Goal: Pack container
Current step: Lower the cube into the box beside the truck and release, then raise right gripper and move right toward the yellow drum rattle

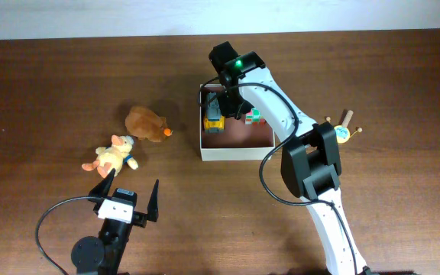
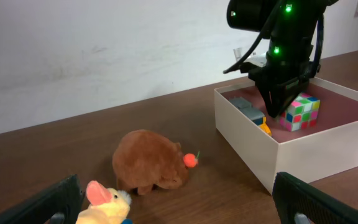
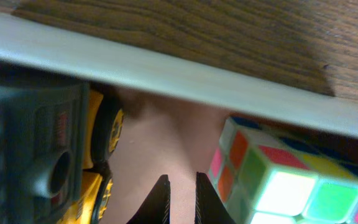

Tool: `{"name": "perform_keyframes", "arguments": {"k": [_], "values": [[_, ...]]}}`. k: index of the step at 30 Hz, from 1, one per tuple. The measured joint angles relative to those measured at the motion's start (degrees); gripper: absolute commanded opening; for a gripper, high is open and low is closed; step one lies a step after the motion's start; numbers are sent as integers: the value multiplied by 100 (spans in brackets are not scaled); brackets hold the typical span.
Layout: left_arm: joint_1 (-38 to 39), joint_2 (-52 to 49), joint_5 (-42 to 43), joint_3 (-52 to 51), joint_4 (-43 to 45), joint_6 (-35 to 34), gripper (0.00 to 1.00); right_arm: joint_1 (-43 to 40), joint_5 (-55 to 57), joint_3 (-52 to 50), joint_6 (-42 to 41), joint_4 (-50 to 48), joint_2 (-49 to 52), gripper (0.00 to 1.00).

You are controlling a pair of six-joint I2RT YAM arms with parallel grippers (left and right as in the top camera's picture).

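Container centre-right on table, truck and cube already inside. Right gripper low inside container between those two, fingers nearly together, nothing between them. Three toys outside, small drum-like one right of container, two left of it: brown plush nearer it, long axis roughly left-right; yellow plush further left, lying diagonal. Left gripper spread wide, empty, yellow plush just ahead of it. Judged: left arm nearer for next pick, carry then goes rightward to container
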State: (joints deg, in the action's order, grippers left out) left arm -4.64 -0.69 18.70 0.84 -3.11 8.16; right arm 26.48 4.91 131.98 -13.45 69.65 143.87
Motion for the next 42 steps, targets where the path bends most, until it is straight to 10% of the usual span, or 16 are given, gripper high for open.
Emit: {"name": "perform_keyframes", "arguments": {"k": [31, 42], "values": [[0, 0, 0, 0, 0, 0, 99, -186, -44, 1248, 468, 1115, 55, 11], [0, 0, 0, 0, 2, 0, 99, -280, -192, 3980, 466, 2732, -87, 78]]}}
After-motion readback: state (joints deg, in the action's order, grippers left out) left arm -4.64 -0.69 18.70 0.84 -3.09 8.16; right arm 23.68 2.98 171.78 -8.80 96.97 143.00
